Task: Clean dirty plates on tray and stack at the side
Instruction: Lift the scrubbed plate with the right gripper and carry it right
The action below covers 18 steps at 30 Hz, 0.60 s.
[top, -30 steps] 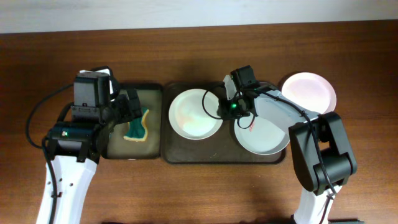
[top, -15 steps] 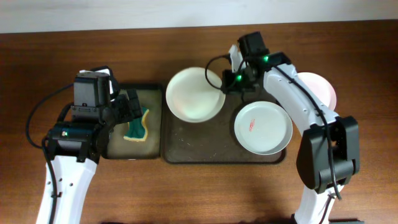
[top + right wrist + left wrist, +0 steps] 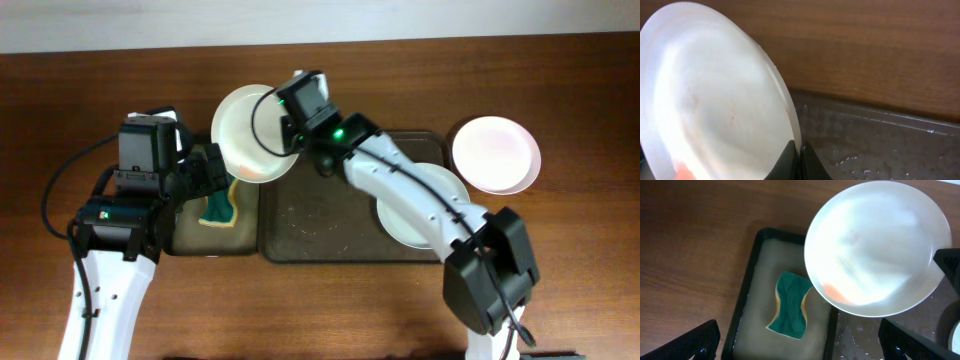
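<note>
Overhead: side plate (image 3: 496, 153) apparently done right of the tray (image 3: 320, 240), second plate (image 3: 447, 183) on it — right pincer (image 3: 289, 135) grips smeared plate (image 3: 245, 140), left pincer (image 3: 213, 172) gapes.

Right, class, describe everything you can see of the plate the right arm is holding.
The plate is round, shallow, white and glossy, with a raised rim and a faint orange-red smear near one edge. It hangs tilted over the sponge tray, touching only the right gripper, whose fingers pinch its rim.
</note>
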Available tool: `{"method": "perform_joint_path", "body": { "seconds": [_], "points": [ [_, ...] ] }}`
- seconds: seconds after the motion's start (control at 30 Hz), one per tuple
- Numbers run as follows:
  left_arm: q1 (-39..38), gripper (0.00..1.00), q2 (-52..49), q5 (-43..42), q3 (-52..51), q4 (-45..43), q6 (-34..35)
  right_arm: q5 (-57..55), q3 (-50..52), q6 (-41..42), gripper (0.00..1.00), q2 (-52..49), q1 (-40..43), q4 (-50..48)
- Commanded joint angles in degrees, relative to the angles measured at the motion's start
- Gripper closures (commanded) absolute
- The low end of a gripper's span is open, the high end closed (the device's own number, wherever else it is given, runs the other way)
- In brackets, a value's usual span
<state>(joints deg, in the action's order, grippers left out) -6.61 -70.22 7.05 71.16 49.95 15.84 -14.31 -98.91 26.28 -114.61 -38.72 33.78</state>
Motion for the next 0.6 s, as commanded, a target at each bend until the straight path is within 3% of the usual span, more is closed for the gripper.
{"method": "perform_joint_path", "body": {
  "seconds": [0.0,0.13,0.27,0.47,0.57],
  "points": [
    [0.07,0.01,0.92,-0.20,0.42,-0.11,-0.02,-18.29,-1.03,0.72,0.96,0.39,-3.67,-1.70],
    [0.07,0.01,0.92,-0.20,0.42,-0.11,-0.02,-29.97,-1.03,-9.29,0.96,0.39,-7.87,-6.86],
    [0.07,0.01,0.92,-0.20,0.42,-0.11,-0.02,-41.35,-1.03,-29.94,0.96,0.39,-13.94,-19.34],
    [0.07,0.01,0.92,-0.20,0.42,-0.11,-0.02,-43.63,-1.03,-55.01,0.96,0.39,-16.20,-33.83],
    [0.07,0.01,0.92,-0.20,0.42,-0.11,-0.02,-43.60,-1.03,-59.56,0.96,0.39,-16.20,-35.56]
  ]
}}
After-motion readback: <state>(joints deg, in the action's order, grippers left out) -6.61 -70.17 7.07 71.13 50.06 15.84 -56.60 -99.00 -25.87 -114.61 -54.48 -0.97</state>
